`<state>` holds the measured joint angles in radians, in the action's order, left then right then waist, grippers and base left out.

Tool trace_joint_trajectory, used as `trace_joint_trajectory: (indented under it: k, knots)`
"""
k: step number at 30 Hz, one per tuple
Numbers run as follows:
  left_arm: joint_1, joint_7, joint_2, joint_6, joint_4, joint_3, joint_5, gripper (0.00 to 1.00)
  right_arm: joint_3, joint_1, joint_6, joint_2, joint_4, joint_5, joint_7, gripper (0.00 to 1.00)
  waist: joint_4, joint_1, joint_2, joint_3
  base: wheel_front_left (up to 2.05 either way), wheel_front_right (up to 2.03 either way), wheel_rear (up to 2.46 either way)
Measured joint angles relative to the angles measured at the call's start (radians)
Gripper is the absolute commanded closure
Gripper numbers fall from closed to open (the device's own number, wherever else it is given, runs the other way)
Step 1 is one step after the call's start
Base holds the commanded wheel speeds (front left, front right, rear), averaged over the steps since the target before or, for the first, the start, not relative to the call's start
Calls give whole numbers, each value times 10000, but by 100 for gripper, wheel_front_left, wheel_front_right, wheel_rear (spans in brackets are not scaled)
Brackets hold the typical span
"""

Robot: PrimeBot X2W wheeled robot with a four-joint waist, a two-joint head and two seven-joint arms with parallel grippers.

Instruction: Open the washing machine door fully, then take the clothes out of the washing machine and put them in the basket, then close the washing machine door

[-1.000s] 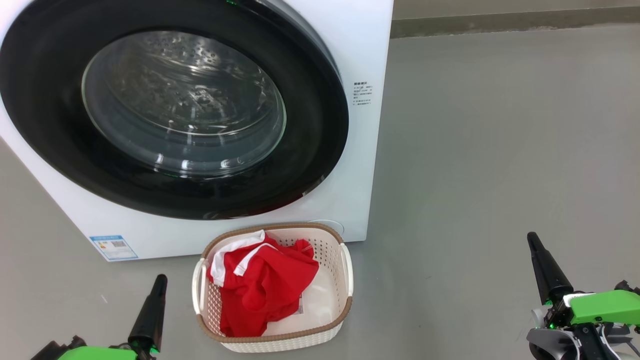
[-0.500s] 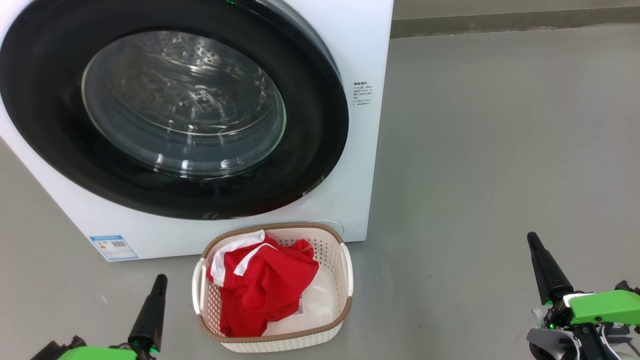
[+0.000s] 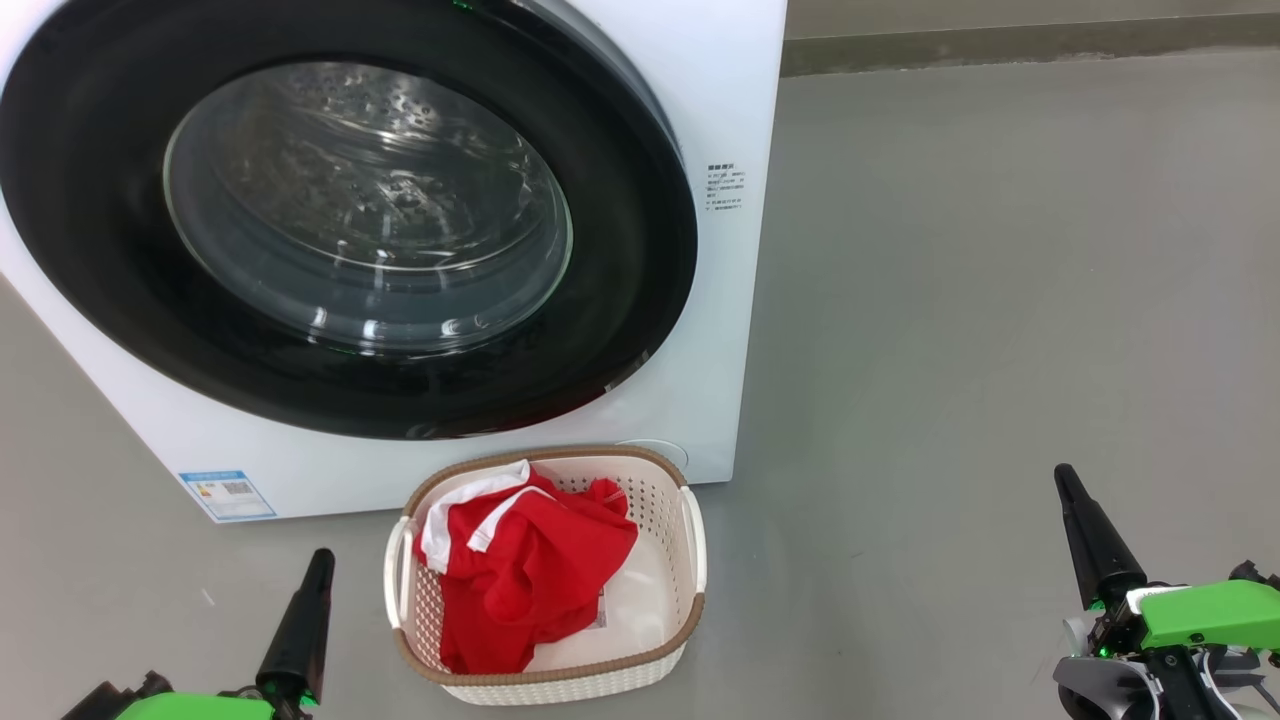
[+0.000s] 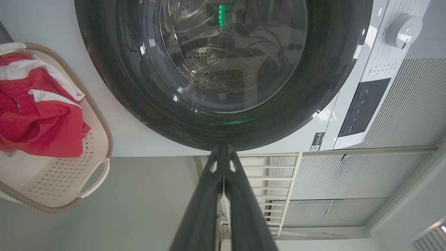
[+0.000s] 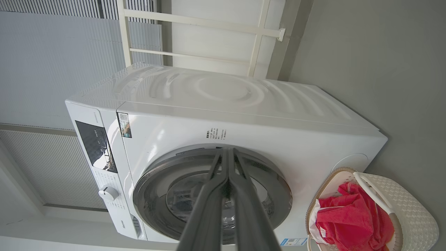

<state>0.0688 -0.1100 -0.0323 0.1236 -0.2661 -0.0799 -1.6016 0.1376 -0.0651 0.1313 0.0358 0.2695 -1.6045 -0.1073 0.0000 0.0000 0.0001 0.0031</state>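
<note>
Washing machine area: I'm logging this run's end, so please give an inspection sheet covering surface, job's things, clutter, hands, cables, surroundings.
Surface: bare grey floor.
Job's things: big white front-loading washing machine, its round black-rimmed glass door looks shut; bright red-and-white fabric clothes lie in the cream perforated plastic basket before it.
Clutter: nothing seen.
Hands: left hand and right hand both shut, empty, touching nothing.
Cables: nothing seen.
Surroundings: white ribbed wall panels and a pale barred frame behind the machine.

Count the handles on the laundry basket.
2. The left handle sits on the basket at its left side, the right handle opposite; none looks hidden.
</note>
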Motion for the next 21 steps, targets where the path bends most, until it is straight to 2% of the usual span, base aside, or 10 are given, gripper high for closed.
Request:
trace_joint_trajectory:
  k: [21]
  knots:
    - [0, 0, 0, 0, 0, 0, 0, 100, -2, 0, 0, 0, 0, 0, 0, 100, 0, 1, 0, 0, 0, 0, 0]
